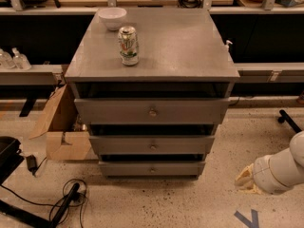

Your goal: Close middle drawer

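Observation:
The grey cabinet [152, 46] has three stacked drawer fronts. The middle drawer [118, 145] is the medium grey front with a small round knob [152, 147], between the taller top front [109, 111] and the shortest bottom front [123, 168]. A dark gap shows above the middle drawer. How far out it stands cannot be told. My gripper [247, 178] is low at the right, over the floor, at the tan end of the white arm [280, 169]. It is well to the right of the cabinet and touches nothing.
A drink can [128, 45] and a white bowl [112, 17] stand on the cabinet top. An open cardboard box [61, 127] sits left of the cabinet. Black cables [66, 201] lie on the floor at the lower left. Benches run along the back.

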Robot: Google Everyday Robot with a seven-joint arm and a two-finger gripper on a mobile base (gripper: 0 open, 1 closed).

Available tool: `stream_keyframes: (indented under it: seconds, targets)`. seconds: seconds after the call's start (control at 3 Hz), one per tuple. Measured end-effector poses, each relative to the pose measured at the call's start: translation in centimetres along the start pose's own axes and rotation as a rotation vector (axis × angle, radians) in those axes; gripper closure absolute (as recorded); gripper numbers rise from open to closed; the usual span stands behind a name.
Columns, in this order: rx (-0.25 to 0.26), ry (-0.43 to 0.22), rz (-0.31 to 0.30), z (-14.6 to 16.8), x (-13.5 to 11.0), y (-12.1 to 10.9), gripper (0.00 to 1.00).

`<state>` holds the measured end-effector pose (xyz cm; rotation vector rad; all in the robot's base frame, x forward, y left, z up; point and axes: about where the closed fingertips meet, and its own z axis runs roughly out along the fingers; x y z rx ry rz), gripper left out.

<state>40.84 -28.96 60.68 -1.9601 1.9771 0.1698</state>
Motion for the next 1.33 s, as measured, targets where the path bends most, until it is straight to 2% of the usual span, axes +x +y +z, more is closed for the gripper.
stream_keyframes:
  seconds: [0.67,1.0,1.33]
  targets:
    - [-0.005,-0.002,-0.002,0.20,-0.10,0.12,0.15]
    - [-0.007,-0.003,-0.002,0.29,-0.14,0.17,0.00]
    - [-0.007,-0.003,-0.002,0.29,-0.14,0.17,0.00]
